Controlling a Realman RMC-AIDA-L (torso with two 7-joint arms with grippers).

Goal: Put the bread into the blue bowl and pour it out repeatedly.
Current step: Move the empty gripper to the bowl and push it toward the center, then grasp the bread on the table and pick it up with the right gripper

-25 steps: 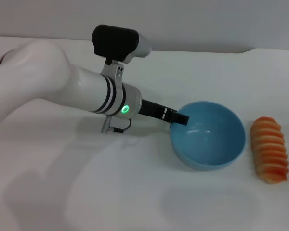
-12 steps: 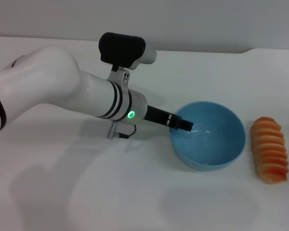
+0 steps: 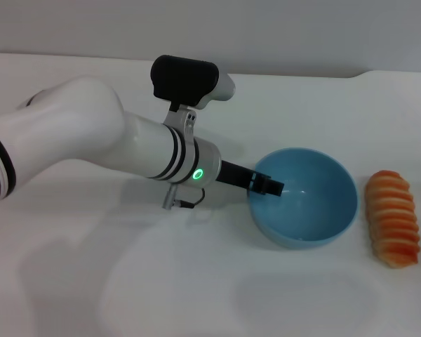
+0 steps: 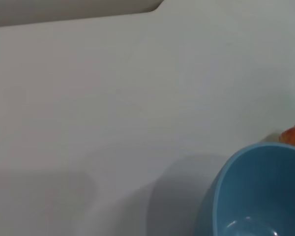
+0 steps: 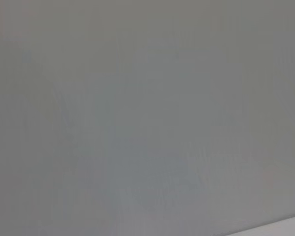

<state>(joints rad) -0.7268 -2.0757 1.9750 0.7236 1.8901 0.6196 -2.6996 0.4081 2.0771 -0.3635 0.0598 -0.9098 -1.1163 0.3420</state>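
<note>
Reaching from frame left, left gripper (image 3: 268, 186) sits at the glossy light-blue bowl's (image 3: 316, 210) near rim, finger state unreadable, probably for tipping; striped orange-and-cream toy loaf (image 3: 393, 217) lies outside, frame right.

No text, label, brand or number can be read on anything here. No sign shows either.

The white desk (image 3: 126, 295) holds two things. The blue bowl (image 3: 316, 210) sits on it, and the stripy orange bread (image 3: 393, 217) lies just beside the bowl, not touching.
</note>
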